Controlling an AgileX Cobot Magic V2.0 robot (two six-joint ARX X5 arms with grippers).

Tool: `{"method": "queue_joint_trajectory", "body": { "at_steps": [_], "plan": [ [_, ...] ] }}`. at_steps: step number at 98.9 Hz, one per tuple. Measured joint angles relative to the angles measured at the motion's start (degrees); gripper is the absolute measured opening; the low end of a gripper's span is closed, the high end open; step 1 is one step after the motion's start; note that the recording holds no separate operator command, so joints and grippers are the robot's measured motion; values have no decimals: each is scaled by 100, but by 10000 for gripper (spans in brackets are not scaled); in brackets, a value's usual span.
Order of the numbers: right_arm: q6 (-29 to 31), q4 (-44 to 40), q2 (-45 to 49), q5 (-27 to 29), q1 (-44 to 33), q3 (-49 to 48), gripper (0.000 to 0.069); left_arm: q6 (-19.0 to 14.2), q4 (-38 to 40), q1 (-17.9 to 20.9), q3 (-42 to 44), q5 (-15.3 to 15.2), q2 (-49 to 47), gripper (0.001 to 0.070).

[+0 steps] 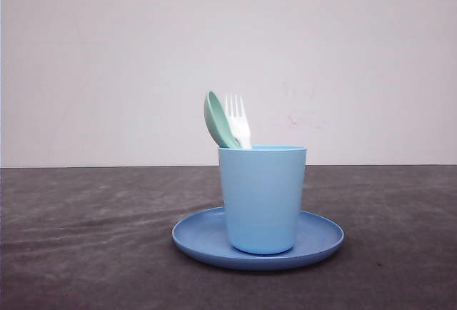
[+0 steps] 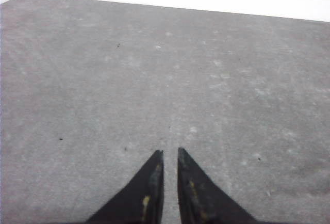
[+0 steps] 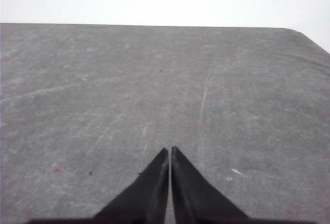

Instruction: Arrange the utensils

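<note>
In the front view a white fork (image 1: 236, 121) and a mint-green spoon (image 1: 216, 121) stand head-up in a light blue cup (image 1: 262, 199), their handles hidden inside it. The cup stands upright on a blue round plate (image 1: 318, 242) at the middle of the dark table. In the left wrist view my left gripper (image 2: 170, 152) hangs over bare grey tabletop, its black fingers nearly together with a thin slit and nothing between them. In the right wrist view my right gripper (image 3: 169, 149) is shut over bare tabletop, holding nothing.
A pale wall rises behind the table's far edge (image 1: 86, 166). The left wrist view shows a rounded table corner (image 2: 20, 1), and the right wrist view shows another rounded corner (image 3: 304, 33). Bare tabletop lies on both sides of the plate.
</note>
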Motion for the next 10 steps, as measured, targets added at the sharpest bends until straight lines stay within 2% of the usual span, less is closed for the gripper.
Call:
{"method": "queue_joint_trajectory", "body": {
  "at_steps": [10],
  "plan": [
    [0, 0, 0, 0, 0, 0, 7, 0, 0, 0, 0, 0, 0, 25]
  ]
}}
